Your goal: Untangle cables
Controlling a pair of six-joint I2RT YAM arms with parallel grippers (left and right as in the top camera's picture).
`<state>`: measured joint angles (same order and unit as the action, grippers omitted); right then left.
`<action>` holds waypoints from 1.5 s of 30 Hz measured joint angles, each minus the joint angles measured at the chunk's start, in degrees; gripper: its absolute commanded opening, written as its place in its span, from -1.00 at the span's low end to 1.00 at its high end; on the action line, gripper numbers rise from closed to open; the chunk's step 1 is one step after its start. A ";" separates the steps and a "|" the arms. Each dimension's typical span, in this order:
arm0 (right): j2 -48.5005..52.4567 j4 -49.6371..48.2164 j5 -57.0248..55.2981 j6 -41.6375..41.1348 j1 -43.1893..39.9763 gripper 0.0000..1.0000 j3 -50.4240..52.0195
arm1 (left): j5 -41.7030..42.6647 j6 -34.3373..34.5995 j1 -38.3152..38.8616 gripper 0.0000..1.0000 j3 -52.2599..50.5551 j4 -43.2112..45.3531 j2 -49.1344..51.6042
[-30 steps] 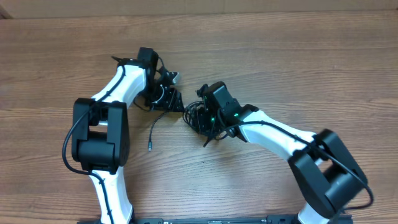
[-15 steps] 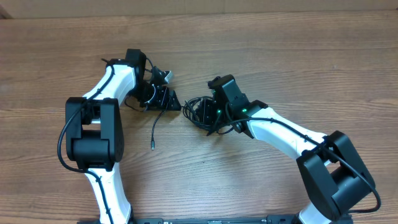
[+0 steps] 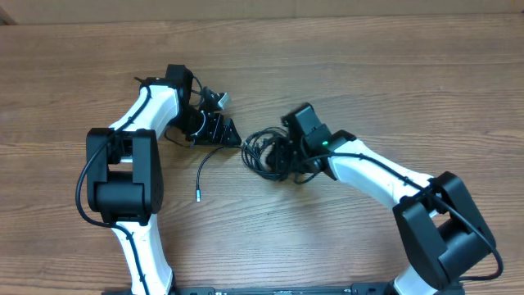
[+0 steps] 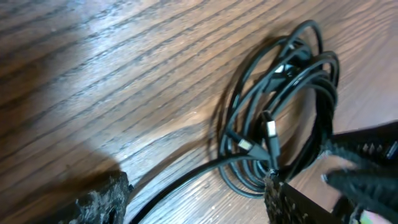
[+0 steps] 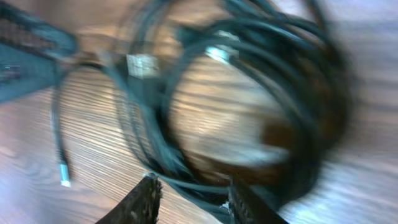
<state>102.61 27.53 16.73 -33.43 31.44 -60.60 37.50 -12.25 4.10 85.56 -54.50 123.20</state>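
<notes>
Cables [image 3: 262,152] crowd the table [image 3: 368,57] centre (far side open).

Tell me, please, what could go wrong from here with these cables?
1. The cables form one tight coil; pulling the strand between the open jaws of the left gripper may drag the whole coil instead of freeing it.
2. The right gripper, open at the coil's rim, may close on several strands together.
3. The right wrist view is blurred, so aiming is uncertain.
</notes>
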 measured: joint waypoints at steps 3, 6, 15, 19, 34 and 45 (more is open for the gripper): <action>-1.64 4.74 -0.07 0.20 -2.60 -0.20 -0.15 | 1.81 -0.63 0.15 0.20 0.00 -0.17 -0.07; -3.52 7.50 -0.02 0.48 -4.81 -0.04 -0.57 | 3.06 -1.44 1.14 0.18 0.00 0.02 -0.09; -4.42 17.51 -0.17 0.50 -12.07 -0.10 -1.22 | 0.85 -1.62 12.39 -0.28 0.00 2.38 -0.09; -4.42 17.86 -0.26 0.42 -15.43 -0.19 -1.07 | -3.41 -1.66 17.70 -0.34 0.00 3.08 -0.09; -4.42 8.92 4.57 -1.27 -15.82 -0.36 8.15 | -17.66 0.61 26.03 -0.58 0.00 5.31 -1.11; -4.42 5.09 0.81 -6.73 -11.41 -0.37 9.29 | -20.44 6.95 26.03 -0.69 0.00 6.54 -1.68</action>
<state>98.19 32.62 17.54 -40.16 20.03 -51.31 17.06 -5.30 30.13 85.56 -47.97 121.51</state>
